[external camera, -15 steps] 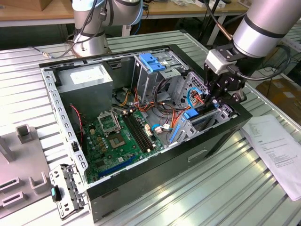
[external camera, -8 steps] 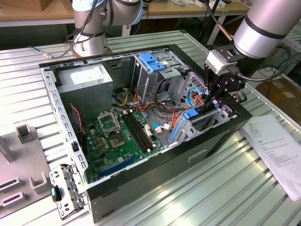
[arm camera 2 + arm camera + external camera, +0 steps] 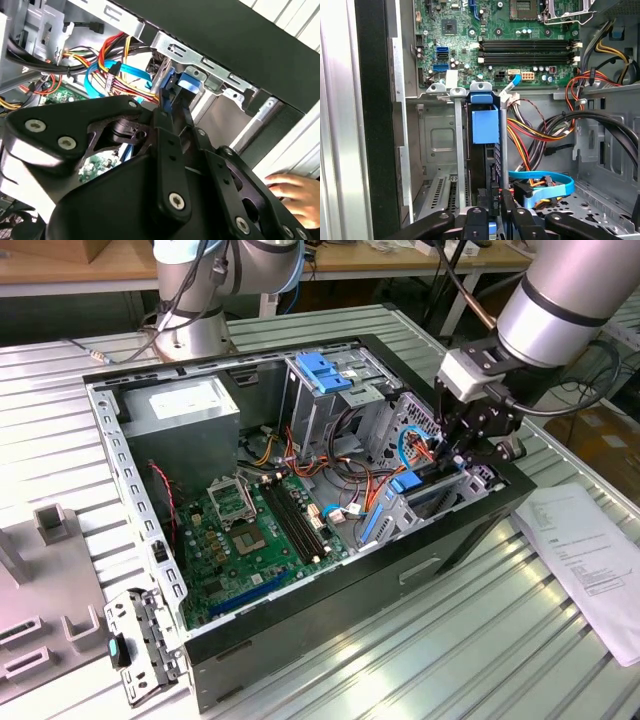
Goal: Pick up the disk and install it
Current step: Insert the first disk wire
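Note:
The disk point(image 3: 425, 492) stands on edge in the lower drive bay at the case's front, near the exterior view's right. Its blue carrier rail point(image 3: 485, 126) sits between the bay's grey metal guides in the first wrist view. My gripper point(image 3: 462, 455) reaches down into the case from above the bay. In both wrist views the black fingers point(image 3: 476, 216) sit on either side of the disk's near edge point(image 3: 491, 197), still slightly open. The second wrist view shows the gripper point(image 3: 174, 107) meeting the disk's blue rail end point(image 3: 189, 82) by the bay's metal frame.
The open computer case point(image 3: 450, 540) lies on a ribbed metal table. Inside are a green motherboard point(image 3: 255, 530), bundled cables point(image 3: 540, 130) and an upper drive cage with a blue latch point(image 3: 325, 370). A paper sheet point(image 3: 590, 550) lies outside, and a person's hand point(image 3: 292, 192) rests nearby.

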`<state>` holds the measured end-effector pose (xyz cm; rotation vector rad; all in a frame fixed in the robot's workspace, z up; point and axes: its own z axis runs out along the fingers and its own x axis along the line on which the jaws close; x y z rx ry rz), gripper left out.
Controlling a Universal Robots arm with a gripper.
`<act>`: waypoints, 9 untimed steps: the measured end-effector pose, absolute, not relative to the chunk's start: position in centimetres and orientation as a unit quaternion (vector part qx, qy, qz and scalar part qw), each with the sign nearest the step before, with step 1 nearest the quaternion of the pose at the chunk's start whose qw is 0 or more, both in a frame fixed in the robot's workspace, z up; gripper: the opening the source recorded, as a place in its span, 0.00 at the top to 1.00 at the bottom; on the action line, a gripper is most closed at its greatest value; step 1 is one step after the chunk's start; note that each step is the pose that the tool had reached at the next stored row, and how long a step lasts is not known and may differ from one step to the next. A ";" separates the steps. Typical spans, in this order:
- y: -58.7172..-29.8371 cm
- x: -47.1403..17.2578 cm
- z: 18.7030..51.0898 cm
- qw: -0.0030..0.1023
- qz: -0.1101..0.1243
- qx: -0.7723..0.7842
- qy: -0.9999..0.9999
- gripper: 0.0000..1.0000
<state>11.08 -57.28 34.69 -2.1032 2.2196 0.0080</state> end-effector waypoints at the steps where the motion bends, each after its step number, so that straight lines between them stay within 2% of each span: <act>1: -57.3 11.1 34.9 0.042 0.003 -0.687 0.725 0.75; 2: -57.3 11.1 34.9 0.042 0.003 -0.687 0.725 0.77; 4: -57.3 11.1 34.9 0.042 0.003 -0.687 0.725 0.89; 9: -57.3 11.1 35.0 0.042 0.003 -0.687 0.725 0.89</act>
